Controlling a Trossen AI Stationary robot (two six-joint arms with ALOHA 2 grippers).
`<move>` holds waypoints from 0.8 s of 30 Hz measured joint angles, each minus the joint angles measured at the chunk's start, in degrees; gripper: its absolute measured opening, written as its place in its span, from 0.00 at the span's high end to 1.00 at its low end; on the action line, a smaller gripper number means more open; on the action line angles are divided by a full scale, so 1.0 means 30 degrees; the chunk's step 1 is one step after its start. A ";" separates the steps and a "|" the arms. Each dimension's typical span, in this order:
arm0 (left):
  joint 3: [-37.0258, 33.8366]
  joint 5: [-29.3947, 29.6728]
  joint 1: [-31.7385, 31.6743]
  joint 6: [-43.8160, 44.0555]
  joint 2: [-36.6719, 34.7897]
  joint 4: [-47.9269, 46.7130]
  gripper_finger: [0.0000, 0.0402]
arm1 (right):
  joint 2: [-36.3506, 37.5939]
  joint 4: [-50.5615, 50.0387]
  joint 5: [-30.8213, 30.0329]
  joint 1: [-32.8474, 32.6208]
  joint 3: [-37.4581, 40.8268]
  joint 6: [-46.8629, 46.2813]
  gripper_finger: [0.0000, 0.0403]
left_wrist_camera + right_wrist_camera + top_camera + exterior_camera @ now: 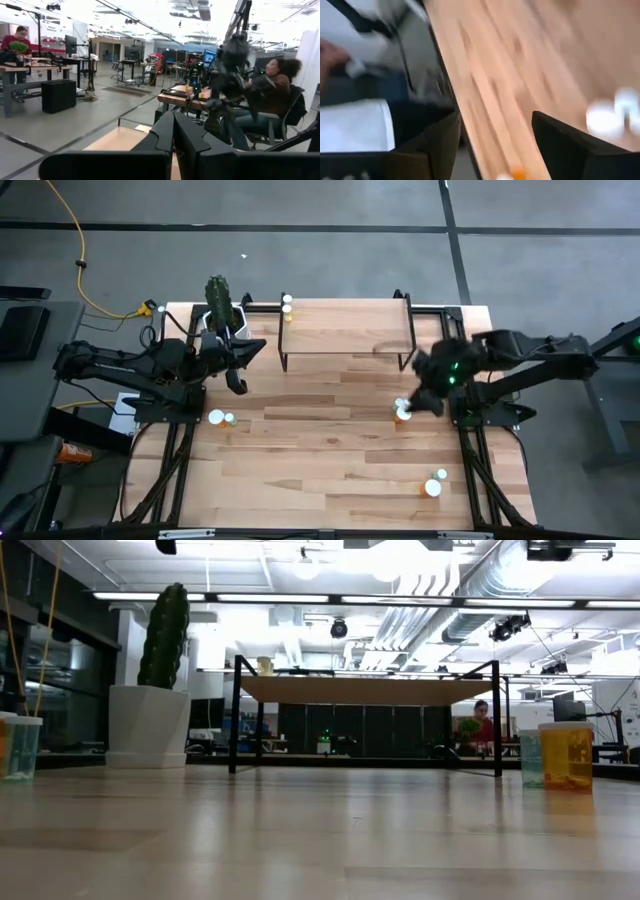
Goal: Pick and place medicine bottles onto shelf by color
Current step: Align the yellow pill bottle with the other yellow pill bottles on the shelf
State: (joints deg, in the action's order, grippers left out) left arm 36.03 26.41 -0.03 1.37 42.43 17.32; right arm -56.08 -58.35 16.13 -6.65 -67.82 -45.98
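One small orange white-capped medicine bottle stands on the table right under your right gripper, fingers apart, nothing held. Centre over the cap, descend straight, then close. Light-wood black-legged shelf is just behind. Left gripper waits, fingers together.

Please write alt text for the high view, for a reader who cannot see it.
Seen from above, the right gripper hovers open beside an orange bottle right of the table's middle. The left gripper waits shut near the cactus. Two bottles stand on the shelf; others lie scattered.
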 joint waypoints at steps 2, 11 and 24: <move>0.0000 0.0000 0.0000 0.0051 -0.0003 0.0000 1.00 | -0.0280 -0.1532 0.0199 -0.1123 0.0056 -0.1101 0.40; 0.0000 -0.0007 0.0000 0.0044 0.0000 0.0000 1.00 | -0.0457 -0.3640 -0.3143 -0.4474 0.2113 -0.6177 0.40; -0.0007 -0.0013 0.0000 0.0161 0.0000 0.0001 1.00 | -0.0449 -0.3909 -0.5761 -0.2310 0.8091 -0.9885 0.54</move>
State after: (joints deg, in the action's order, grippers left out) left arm 36.01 26.37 -0.03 1.85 42.44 17.33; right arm -57.43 -70.07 -1.15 -13.58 -43.55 -75.64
